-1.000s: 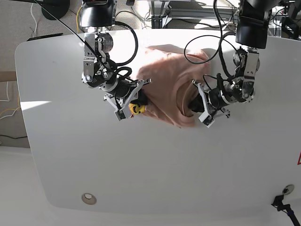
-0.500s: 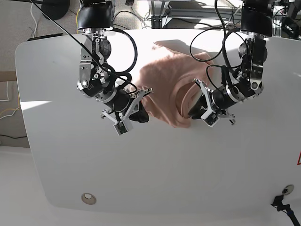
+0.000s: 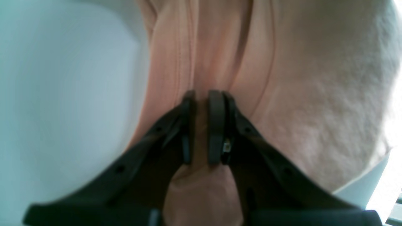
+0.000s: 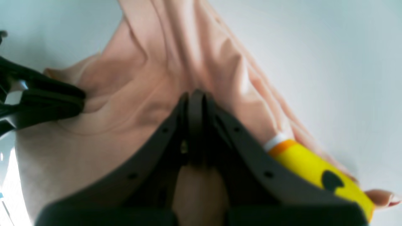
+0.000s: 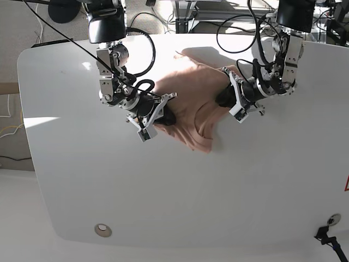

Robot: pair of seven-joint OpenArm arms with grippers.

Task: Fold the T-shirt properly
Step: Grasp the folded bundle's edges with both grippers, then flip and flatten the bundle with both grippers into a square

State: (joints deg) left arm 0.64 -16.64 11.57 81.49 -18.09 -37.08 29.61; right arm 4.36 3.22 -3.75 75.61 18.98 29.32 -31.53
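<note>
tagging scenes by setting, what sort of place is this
Probably a robotics lab or test bench: a bare white table, two arms with each pincer, left and right, on a pink T-shirt, and loose cables behind.

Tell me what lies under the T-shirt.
White table shows all around the bunched T-shirt; anything beneath the cloth is covered. Both pincers, left and right, pinch its folds.

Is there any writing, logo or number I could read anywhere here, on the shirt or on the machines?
None can be read.
The T-shirt carries a yellow graphic with a dark spot and an orange and white band: a picture, no letters showing.
A red mark at the table edge is cut off, unreadable.
The left gripper and right gripper show no labels.
</note>
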